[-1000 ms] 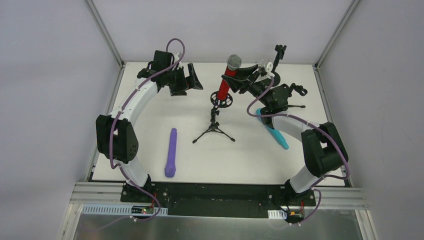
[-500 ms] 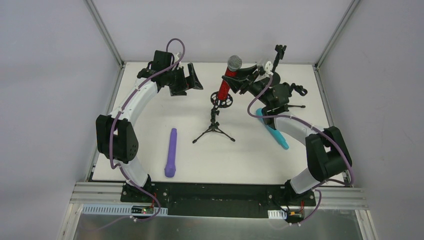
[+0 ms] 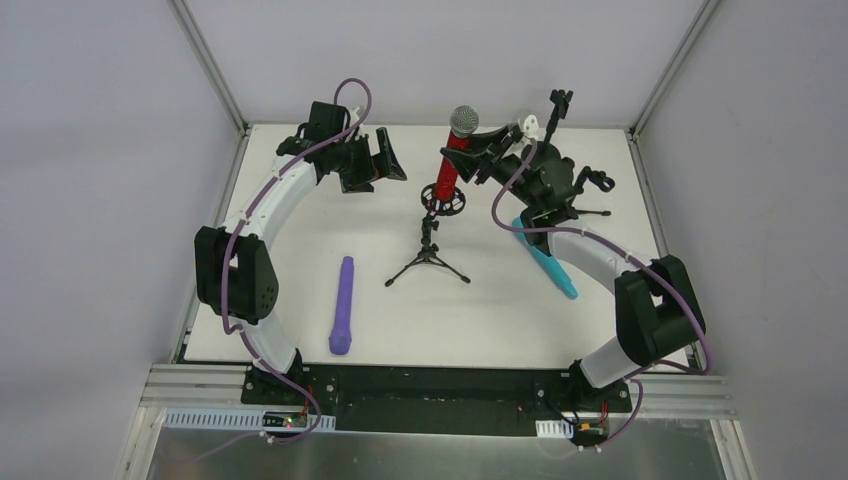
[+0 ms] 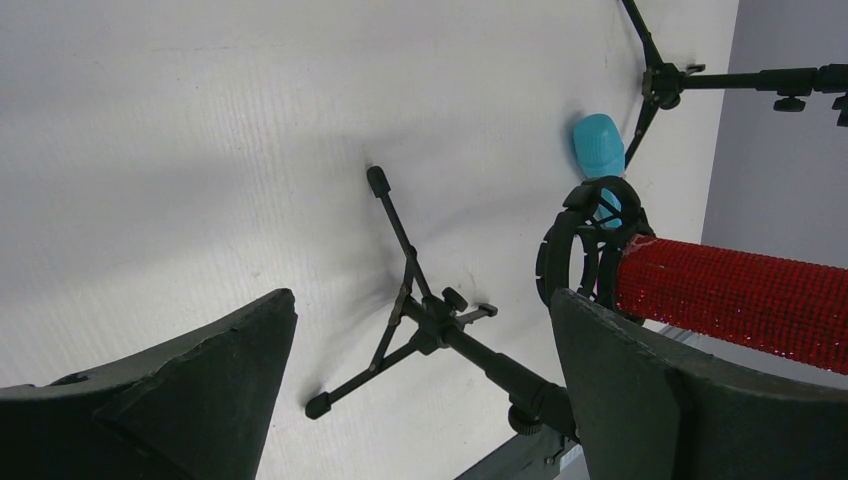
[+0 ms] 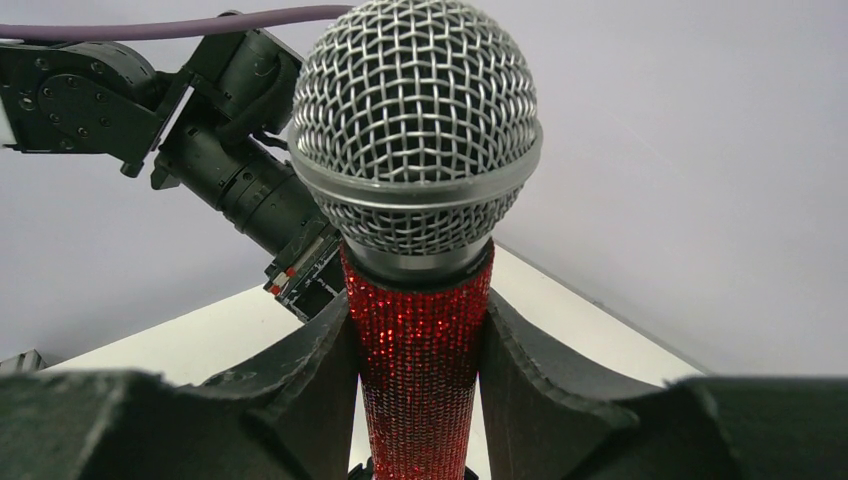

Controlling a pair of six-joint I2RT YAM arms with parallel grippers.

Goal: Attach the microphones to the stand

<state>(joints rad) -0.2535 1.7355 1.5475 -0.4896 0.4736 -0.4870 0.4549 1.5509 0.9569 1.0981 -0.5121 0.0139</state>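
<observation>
- Top external view: the right gripper [image 3: 482,152] is clamped on the red mic [image 3: 450,165] just below its mesh head. The right wrist view shows both fingers [image 5: 315,365] pressed against the glitter body.
- Over the last second the right wrist has swung a little left, toward the stand [image 3: 430,255]. The mic's head has gone with it, while the tail has stayed at the ring [image 3: 443,197].
- The mic therefore stands slightly steeper, leaning up and to the right from the ring on top of the stand.
- In the left wrist view the red body meets the ring, but how deep it sits cannot be told.
- This looks like lining up and seating the first mic. It is not yet let go, so that step is still unfinished.
- The left gripper [image 3: 375,160] has its fingers spread wide and holds nothing. It hovers left of the stand and has not moved.
- The purple mic [image 3: 343,305] lies on the table left of the stand. The cyan mic [image 3: 552,268] lies to the right, partly under the right arm.
- A second stand [image 3: 556,103] at the back right carries no mic.
</observation>
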